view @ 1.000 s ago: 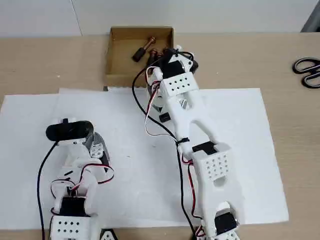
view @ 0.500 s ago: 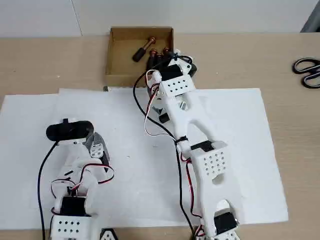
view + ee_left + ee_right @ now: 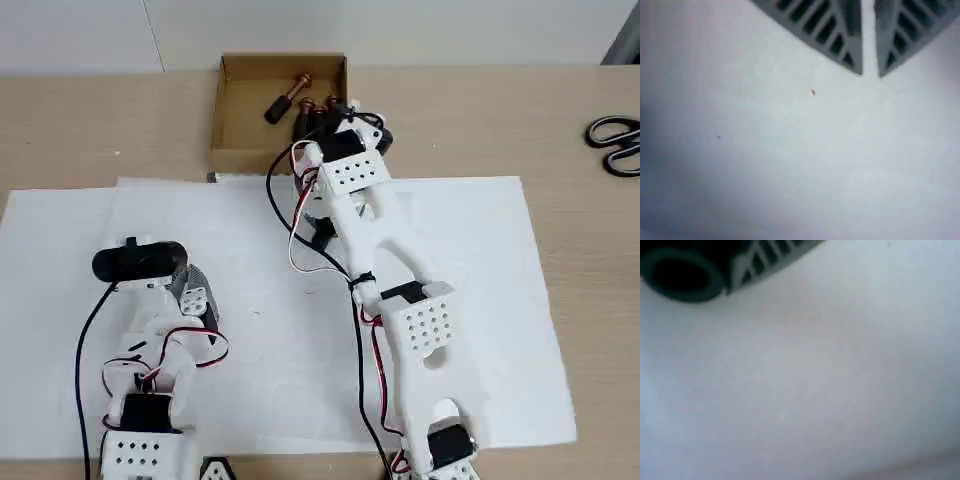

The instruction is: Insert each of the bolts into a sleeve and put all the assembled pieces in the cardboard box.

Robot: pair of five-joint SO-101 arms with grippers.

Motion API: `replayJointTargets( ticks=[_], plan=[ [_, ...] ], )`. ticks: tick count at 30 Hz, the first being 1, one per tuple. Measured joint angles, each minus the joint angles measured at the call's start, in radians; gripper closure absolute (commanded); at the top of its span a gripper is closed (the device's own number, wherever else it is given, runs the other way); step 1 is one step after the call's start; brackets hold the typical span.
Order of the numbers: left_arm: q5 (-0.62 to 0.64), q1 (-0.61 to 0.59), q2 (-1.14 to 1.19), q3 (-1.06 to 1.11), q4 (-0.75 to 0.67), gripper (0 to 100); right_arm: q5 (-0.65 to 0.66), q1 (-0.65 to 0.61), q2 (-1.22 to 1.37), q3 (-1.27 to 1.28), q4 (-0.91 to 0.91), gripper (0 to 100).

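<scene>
We eased the right gripper [image 3: 315,118] back from the box [image 3: 240,112], grasp untellable, a black sleeve still at its fingers; the left gripper [image 3: 869,72] sat slightly open.

No readable text, labels, numbers; no signs on anything

cardboard box [image 3: 235,128] — matt brown | bolts [image 3: 288,94] — glossy metal | table [image 3: 480,120] wood-grain

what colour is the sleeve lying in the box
The sleeve is black; clearest in the high view.
</scene>
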Motion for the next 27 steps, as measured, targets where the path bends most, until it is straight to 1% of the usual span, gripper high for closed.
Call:
replayJointTargets(
  ticks=[6, 10, 13, 15, 18, 20, 22, 27],
  plan=[
    [0.000, 0.000, 0.000, 0.000, 0.000, 99, 0.000, -0.002, 0.000, 0.000, 0.000, 96.2],
    [0.000, 0.000, 0.000, 0.000, 0.000, 99, 0.032, -0.009, 0.000, 0.000, 0.003, 96.1],
    [0.000, 0.000, 0.000, 0.000, 0.000, 99, 0.037, -0.029, 0.000, -0.006, 0.048, 96.0],
    [0.000, 0.000, 0.000, 0.000, 0.000, 99, 0.040, -0.046, 0.000, -0.021, 0.081, 92.6],
    [0.000, 0.000, 0.000, 0.000, 0.000, 99, 0.040, -0.064, 0.000, -0.044, 0.097, 83.5],
    [0.000, 0.000, 0.000, 0.000, 0.000, 99, 0.040, -0.068, 0.000, -0.048, 0.104, 79.1],
    [0.000, 0.000, 0.000, 0.000, 0.000, 99, 0.040, -0.074, 0.000, -0.048, 0.106, 79.0],
    [0.000, 0.000, 0.000, 0.000, 0.000, 99, 0.040, -0.107, 0.000, -0.049, 0.106, 83.8]
  ],
)
